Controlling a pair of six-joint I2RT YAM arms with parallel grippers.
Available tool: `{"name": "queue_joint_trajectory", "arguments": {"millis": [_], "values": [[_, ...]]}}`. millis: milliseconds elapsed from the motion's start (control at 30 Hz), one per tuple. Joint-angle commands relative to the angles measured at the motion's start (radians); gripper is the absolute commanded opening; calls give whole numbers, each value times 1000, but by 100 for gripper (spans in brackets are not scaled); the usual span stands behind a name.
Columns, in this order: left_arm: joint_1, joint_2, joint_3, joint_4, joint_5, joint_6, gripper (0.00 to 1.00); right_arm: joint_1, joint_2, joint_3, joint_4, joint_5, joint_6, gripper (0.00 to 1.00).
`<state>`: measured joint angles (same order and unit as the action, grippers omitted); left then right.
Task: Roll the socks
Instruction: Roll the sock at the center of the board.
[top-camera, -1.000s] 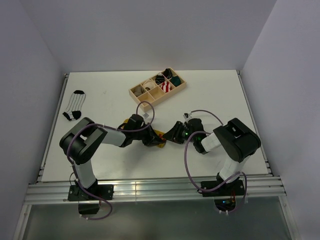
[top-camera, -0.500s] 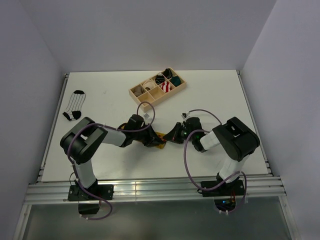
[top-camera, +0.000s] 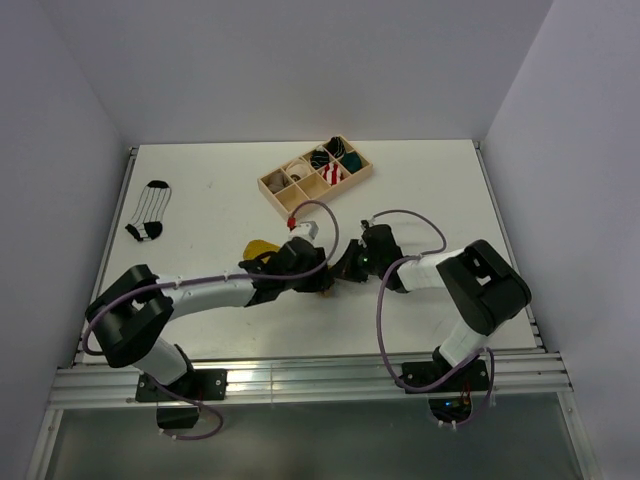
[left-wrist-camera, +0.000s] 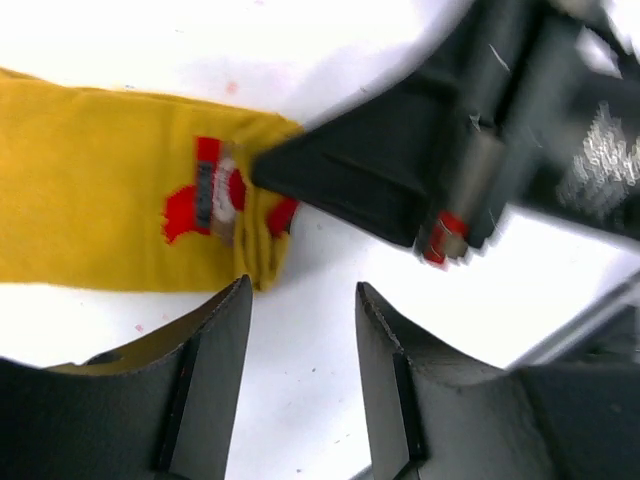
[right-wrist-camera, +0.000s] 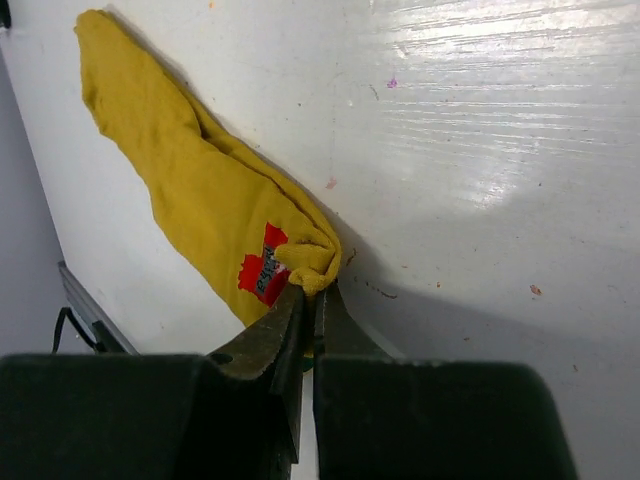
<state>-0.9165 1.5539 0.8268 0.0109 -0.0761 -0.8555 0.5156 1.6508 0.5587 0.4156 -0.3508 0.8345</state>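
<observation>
- Right gripper (right-wrist-camera: 312, 296) has its jaws pressed together on the bunched end of the mustard-yellow sock (right-wrist-camera: 190, 185), pinching the fabric right beside the red-and-white patch (right-wrist-camera: 262, 270).
- Left gripper (left-wrist-camera: 302, 295) stands with its jaws apart and nothing between them, over bare table just beside that same patched end. Its fingers (left-wrist-camera: 205, 385) do not touch the sock in the wrist view.
- White table (top-camera: 430, 190) carries everything, and both arms reach in to meet near its middle.
- Wooden tray (top-camera: 268, 183) sits toward the far side, set at an angle to the table's edges. Its compartments hold rolled bundles, a red-and-white striped bundle (top-camera: 333, 174) among them.
- Mustard-yellow sock lies flat and stretched out on the table, running from the pinched end toward the left arm's side. From above only its far end shows; the rest is probably hidden under the left wrist.
- Striped sock (top-camera: 150, 212), white with thin black lines and a black toe, lies flat near the far left edge, well apart from both grippers.
</observation>
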Motion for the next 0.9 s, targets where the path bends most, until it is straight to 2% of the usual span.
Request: {"name": "queue_joint_trajectory", "arguments": {"millis": [0,100,367,633,867], "values": [[-132,-25,31,-60,-345,175,50,14,-43,52,-112,58,-11,0],[-206,0,41,-36,-438,251,48,17,-39,72,-144,58,-5,0],[-281,100,70,53,-599,387,42,24,-23,92,-161,41,-2,0],[-329,146,86,132,-600,484,41,26,-5,95,-155,18,3,0],[-331,232,113,135,-633,539,41,26,4,102,-159,4,-2,0]]}}
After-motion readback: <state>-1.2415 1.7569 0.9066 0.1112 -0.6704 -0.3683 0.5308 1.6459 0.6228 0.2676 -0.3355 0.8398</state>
